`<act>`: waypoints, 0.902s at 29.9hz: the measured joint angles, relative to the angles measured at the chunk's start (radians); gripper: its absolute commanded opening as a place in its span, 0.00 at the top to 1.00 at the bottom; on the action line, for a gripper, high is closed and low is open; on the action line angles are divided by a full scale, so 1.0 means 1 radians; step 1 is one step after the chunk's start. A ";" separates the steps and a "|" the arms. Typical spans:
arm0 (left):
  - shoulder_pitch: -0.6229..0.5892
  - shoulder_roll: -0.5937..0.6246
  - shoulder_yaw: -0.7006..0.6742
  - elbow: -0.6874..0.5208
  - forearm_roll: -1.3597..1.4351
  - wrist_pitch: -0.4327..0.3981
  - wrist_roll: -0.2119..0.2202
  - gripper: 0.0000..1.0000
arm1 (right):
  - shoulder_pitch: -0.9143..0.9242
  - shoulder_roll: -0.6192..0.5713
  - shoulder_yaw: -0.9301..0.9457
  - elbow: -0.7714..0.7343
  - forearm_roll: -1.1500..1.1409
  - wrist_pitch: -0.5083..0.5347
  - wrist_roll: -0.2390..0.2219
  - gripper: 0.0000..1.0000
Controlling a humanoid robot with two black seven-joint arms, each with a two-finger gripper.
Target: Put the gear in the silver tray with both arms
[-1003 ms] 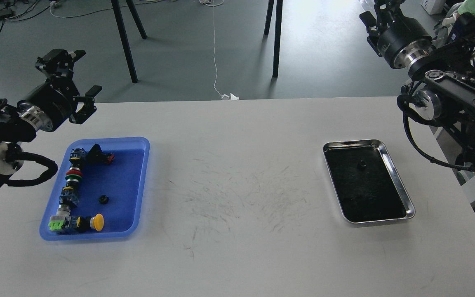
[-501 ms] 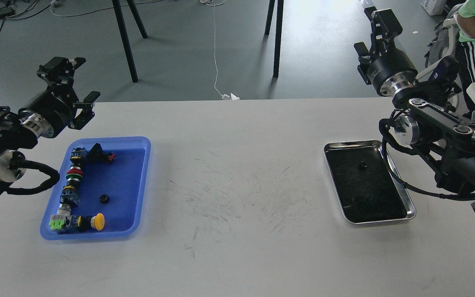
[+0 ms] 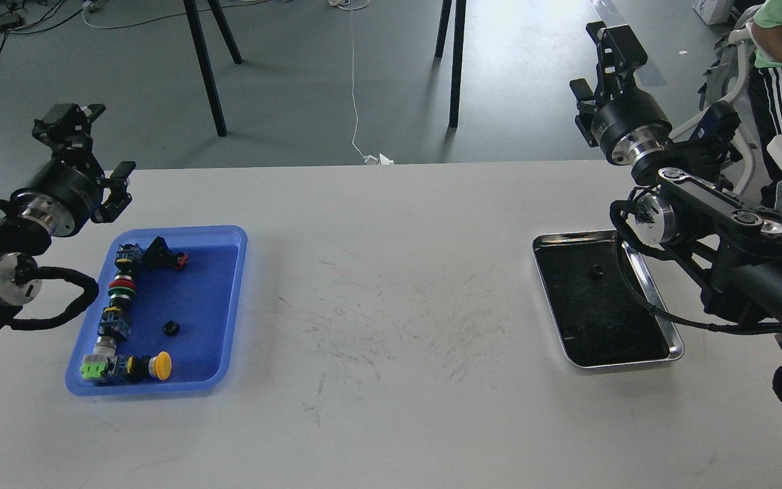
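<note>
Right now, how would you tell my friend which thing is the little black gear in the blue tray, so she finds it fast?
Look at the left side of the white table for the blue tray. A line of colourful push-buttons runs down its left side. The gear lies alone on the bare blue floor to their right: small, round, all black, touching nothing.
</note>
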 measured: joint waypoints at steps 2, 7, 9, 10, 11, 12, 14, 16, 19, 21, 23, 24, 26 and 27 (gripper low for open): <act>0.005 0.020 -0.017 -0.043 -0.003 0.025 -0.008 0.05 | 0.000 0.000 0.008 0.000 0.008 0.005 -0.019 0.05; 0.033 0.031 -0.059 -0.096 -0.005 0.022 -0.059 0.05 | -0.004 0.000 0.035 0.001 0.069 0.010 -0.103 0.05; 0.045 0.032 -0.062 -0.107 -0.003 0.004 -0.078 0.04 | -0.009 0.000 0.044 0.001 0.077 0.010 -0.115 0.04; 0.049 0.032 -0.061 -0.110 -0.002 -0.006 -0.083 0.04 | -0.012 0.000 0.047 0.002 0.079 0.010 -0.117 0.04; 0.052 0.034 -0.057 -0.112 0.000 -0.014 -0.085 0.04 | -0.016 0.000 0.049 0.004 0.080 0.010 -0.118 0.04; 0.054 0.037 -0.052 -0.115 0.001 -0.021 -0.086 0.04 | -0.021 0.000 0.053 0.006 0.080 0.010 -0.118 0.04; 0.058 0.050 -0.032 -0.132 0.006 -0.032 -0.085 0.04 | -0.032 0.002 0.060 0.007 0.080 0.010 -0.118 0.04; 0.061 0.075 0.003 -0.156 0.011 -0.035 -0.082 0.04 | -0.039 0.008 0.065 0.008 0.080 0.010 -0.117 0.04; 0.058 0.114 0.058 -0.179 0.037 -0.035 -0.077 0.04 | -0.045 0.016 0.068 0.009 0.080 0.010 -0.115 0.04; 0.055 0.133 0.076 -0.184 0.067 -0.036 -0.067 0.04 | -0.047 0.021 0.068 0.009 0.080 0.009 -0.114 0.04; 0.049 0.156 0.082 -0.187 0.094 -0.038 -0.058 0.04 | -0.048 0.027 0.068 0.009 0.080 0.008 -0.114 0.04; 0.047 0.166 0.083 -0.190 0.100 -0.038 -0.057 0.04 | -0.049 0.030 0.068 0.009 0.080 0.007 -0.114 0.04; 0.045 0.187 0.089 -0.216 0.115 -0.039 -0.053 0.04 | -0.049 0.035 0.068 0.008 0.080 0.005 -0.112 0.04; 0.044 0.198 0.095 -0.234 0.126 -0.039 -0.051 0.04 | -0.049 0.037 0.068 0.008 0.080 0.005 -0.111 0.04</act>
